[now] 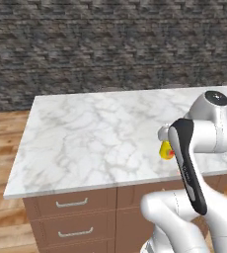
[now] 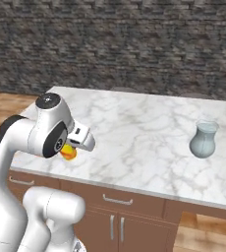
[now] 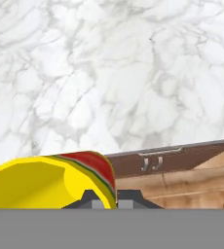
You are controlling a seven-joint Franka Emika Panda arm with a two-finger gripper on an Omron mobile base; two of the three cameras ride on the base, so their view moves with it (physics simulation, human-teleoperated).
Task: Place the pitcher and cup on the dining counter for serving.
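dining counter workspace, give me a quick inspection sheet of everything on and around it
surface: white veined marble counter over brown drawers with silver handles
pitcher: pale glassy, upright on the counter, toward its right end in the right base view, free of the arm
cup: yellow with a red tint, gripped at its rim by the pincer, above the counter's near edge; whether it touches the marble cannot be told
clutter: nothing seen
pincer: shut on the cup's rim, fingertips either side of the wall
cables: nothing seen
surroundings: dark stone wall behind, wooden floor around
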